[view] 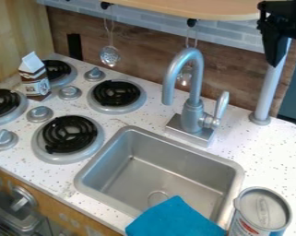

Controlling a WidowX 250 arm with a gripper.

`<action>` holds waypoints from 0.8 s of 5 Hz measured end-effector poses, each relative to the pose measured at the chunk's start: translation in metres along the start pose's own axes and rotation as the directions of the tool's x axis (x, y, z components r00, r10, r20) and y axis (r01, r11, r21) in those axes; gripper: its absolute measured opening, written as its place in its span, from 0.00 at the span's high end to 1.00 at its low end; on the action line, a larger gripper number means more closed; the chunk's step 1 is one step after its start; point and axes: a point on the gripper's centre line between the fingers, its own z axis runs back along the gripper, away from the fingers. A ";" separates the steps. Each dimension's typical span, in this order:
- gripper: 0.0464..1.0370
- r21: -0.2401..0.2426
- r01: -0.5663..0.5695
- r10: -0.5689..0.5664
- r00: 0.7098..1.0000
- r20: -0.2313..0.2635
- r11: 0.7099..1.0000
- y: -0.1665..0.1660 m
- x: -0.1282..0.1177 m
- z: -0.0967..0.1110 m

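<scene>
Where the near edge of the countertop (pixel 54 186) runs down from left to right, a wooden front panel (pixel 48 211) drops below it, bearing a silver oven knob (pixel 24 198). A bright blue cloth (pixel 173 219) drapes over the near rim of the metal sink (pixel 101 159), its folded peak rising against the basin. Just beside the sink's near right corner stands an upright can (pixel 259 209) with a grey lid.

On the left half of the countertop are four black coil burners (pixel 70 133) in silver rings, with four grey knobs (pixel 39 114) set among them. Close to the left edge, between the two leftmost burners, a brown and white carton (pixel 35 80) stands upright.

Behind the sink's far rim rises a grey faucet (pixel 192 110), its spout curving toward the left and its lever (pixel 221 105) on the right. Near the countertop's far edge, toward the right corner, stands a pale grey post (pixel 270 90). The black gripper (pixel 274 64) hangs at the upper right, in front of that post's upper part; whether it is open or closed cannot be told.

Farthest back, a slotted skimmer (pixel 110 56) and a second utensil (pixel 185 76) hang before the brown wooden backsplash (pixel 144 53), under a wooden shelf (pixel 193 8).
</scene>
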 end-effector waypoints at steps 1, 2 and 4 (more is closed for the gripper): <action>0.04 0.009 -0.001 0.001 0.999 -0.039 1.000 0.001 -0.006 -0.014; 0.04 0.026 -0.003 0.005 0.995 -0.099 1.000 0.004 -0.026 -0.033; 0.04 0.038 -0.024 0.027 0.996 -0.086 0.999 0.007 -0.062 -0.024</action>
